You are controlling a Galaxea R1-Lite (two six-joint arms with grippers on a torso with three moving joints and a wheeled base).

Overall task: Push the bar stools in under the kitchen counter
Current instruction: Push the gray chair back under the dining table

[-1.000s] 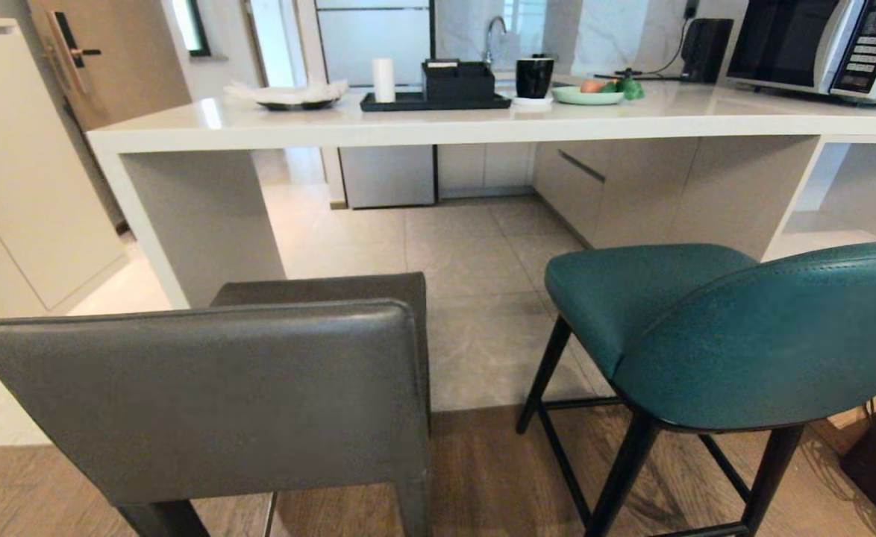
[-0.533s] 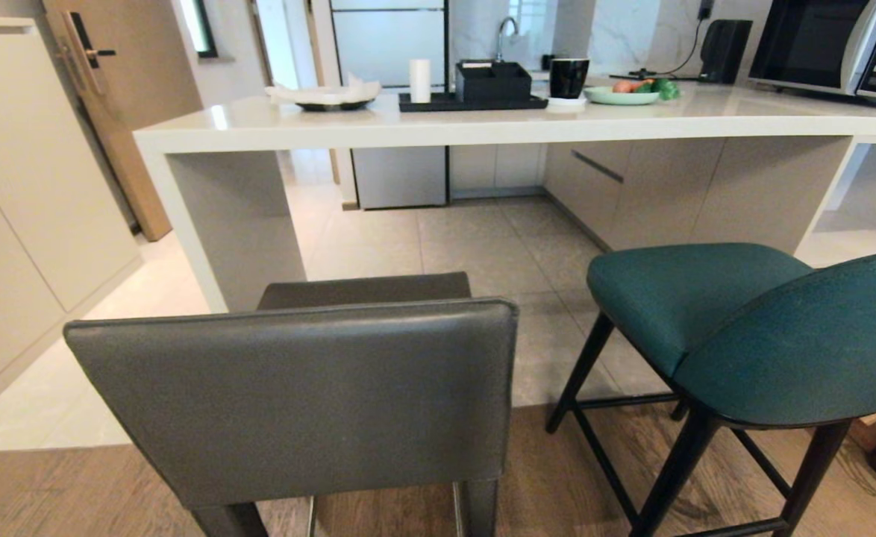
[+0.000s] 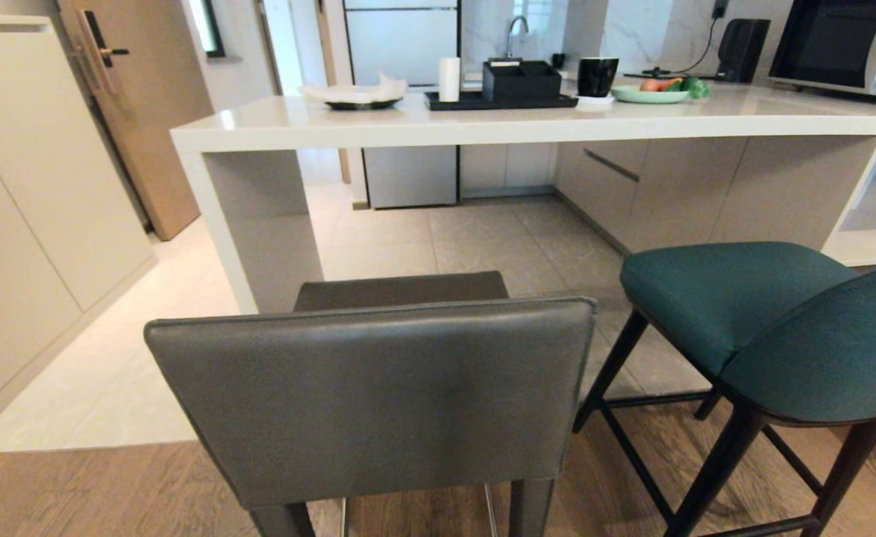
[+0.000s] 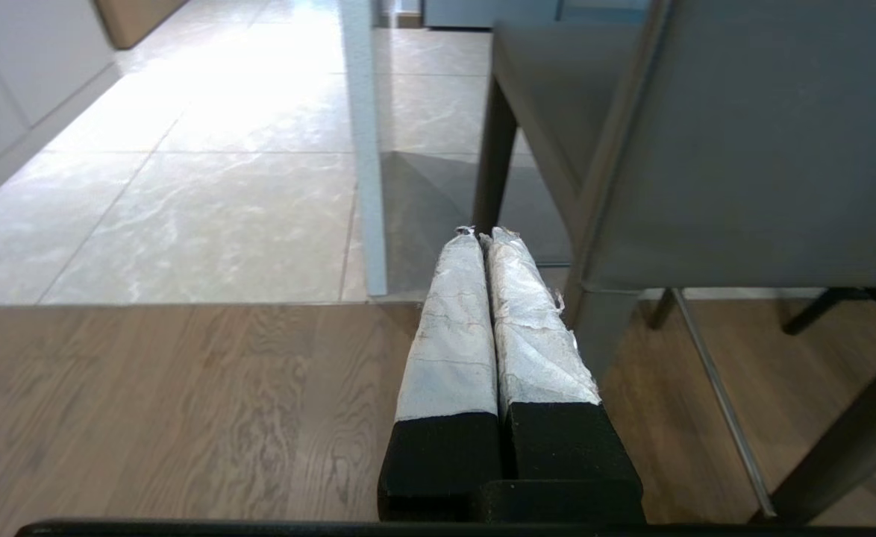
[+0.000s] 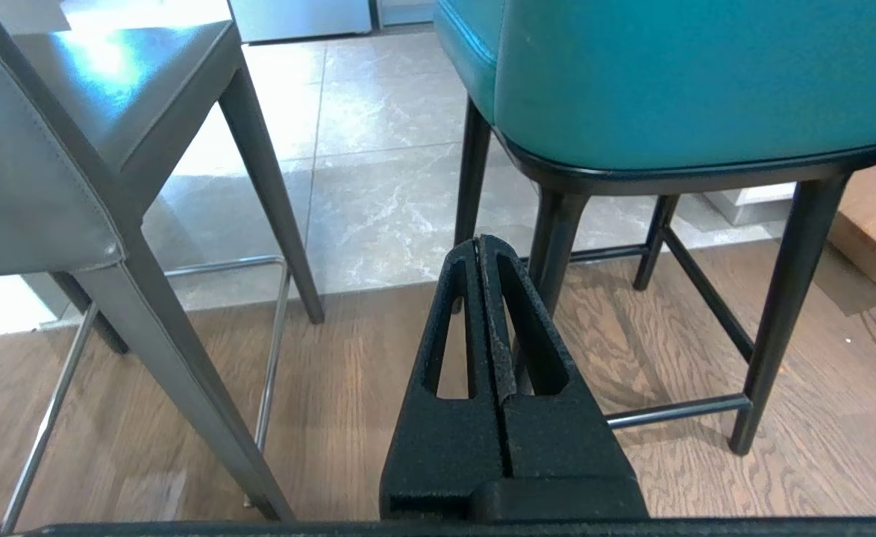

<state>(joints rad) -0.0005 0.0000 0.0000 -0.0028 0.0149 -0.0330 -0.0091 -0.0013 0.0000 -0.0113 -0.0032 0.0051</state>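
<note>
— Standing just in front of the camera is the dark grey stool (image 3: pixel 378 395), its low rectangular back toward us and its seat pointing at the bench (image 3: pixel 483 127). Do you see it the same way?

— Yes. It stands near the left end of the bench, by the slab side panel (image 3: pixel 259 224), but its seat is still out in front of the bench edge, not beneath it. Its rear legs are on the wood floor (image 3: pixel 72 492), close to where the tiles (image 3: pixel 483 246) begin.

— And the teal stool (image 3: pixel 774 328)?

— To the right of the grey one, apart from it, curved back nearest us, on black legs with cross rungs. It too stands clear of the bench, turned a little at an angle.

— What about the arms?

— Neither shows from the head. From its own wrist camera, the left tool (image 4: pixel 483 233) has its two white-wrapped fingers pressed together, pinching nothing, low beside the grey stool's back and rear leg, not touching. The right tool (image 5: pixel 480 242) is likewise pressed together and empty, low above the wood floor between the two stools.

— Anything on the bench top?

— A black tray (image 3: pixel 501 101) with a white cylinder (image 3: pixel 449 78) and a black box, a black cup (image 3: pixel 598 76), a pale green plate (image 3: pixel 648 94) with food, and a microwave (image 3: pixel 841 45) at the far right.
</note>
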